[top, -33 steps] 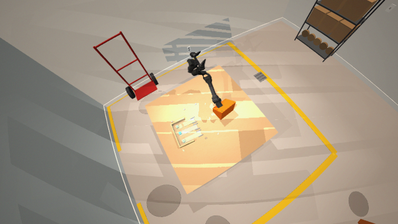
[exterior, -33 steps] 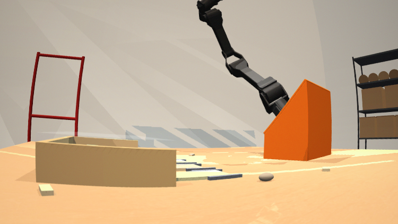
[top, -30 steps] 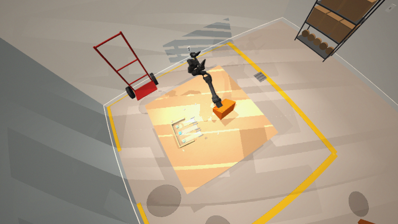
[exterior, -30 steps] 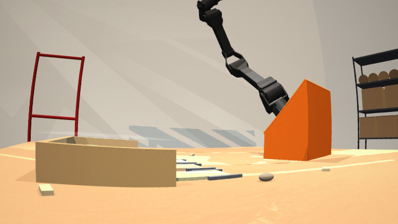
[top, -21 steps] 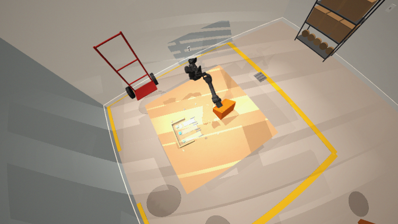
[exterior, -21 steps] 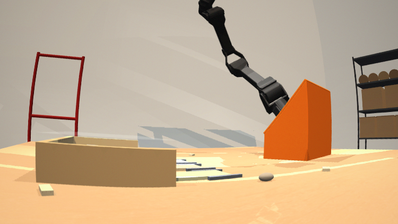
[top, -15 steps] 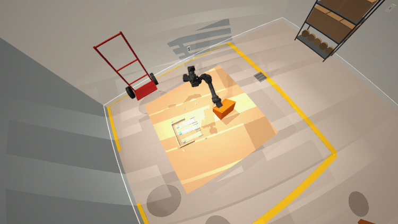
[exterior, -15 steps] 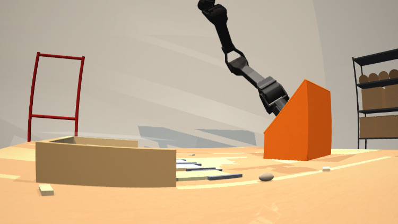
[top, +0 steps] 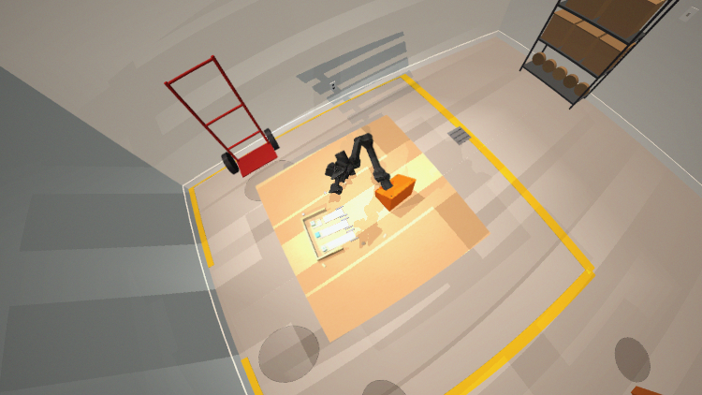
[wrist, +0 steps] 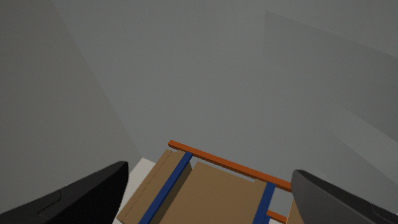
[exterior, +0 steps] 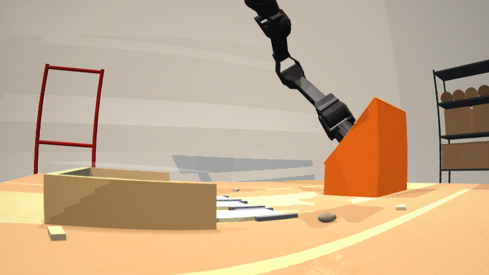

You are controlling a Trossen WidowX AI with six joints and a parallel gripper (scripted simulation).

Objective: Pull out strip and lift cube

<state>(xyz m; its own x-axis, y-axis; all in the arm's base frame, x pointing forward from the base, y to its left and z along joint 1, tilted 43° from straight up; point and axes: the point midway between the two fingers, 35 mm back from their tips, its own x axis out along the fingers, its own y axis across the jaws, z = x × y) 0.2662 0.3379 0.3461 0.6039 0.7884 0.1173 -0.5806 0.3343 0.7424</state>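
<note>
The gripper (top: 331, 190) (wrist: 210, 174) stands wide and empty. Strips (top: 333, 228), lower left of the top view, look thin (maybe bending); grip their dark ends.

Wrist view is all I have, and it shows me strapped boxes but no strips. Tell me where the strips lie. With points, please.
Observer: The strips (top: 335, 228) (exterior: 235, 214) lie side by side, their dark-edged ends sticking out of the open side of the tray (top: 329, 254) (exterior: 130, 204).

Operator: Name whatever sits just past those ends.

Observer: A stone (top: 363, 242) (exterior: 326, 217), just beyond the end of the strip nearest the exterior camera.

Operator: Give me the blue cube's place, and read its label.

Observer: The blue cube (top: 317, 234) is at the inner end of the middle strip. I can't make out any label from here.
</note>
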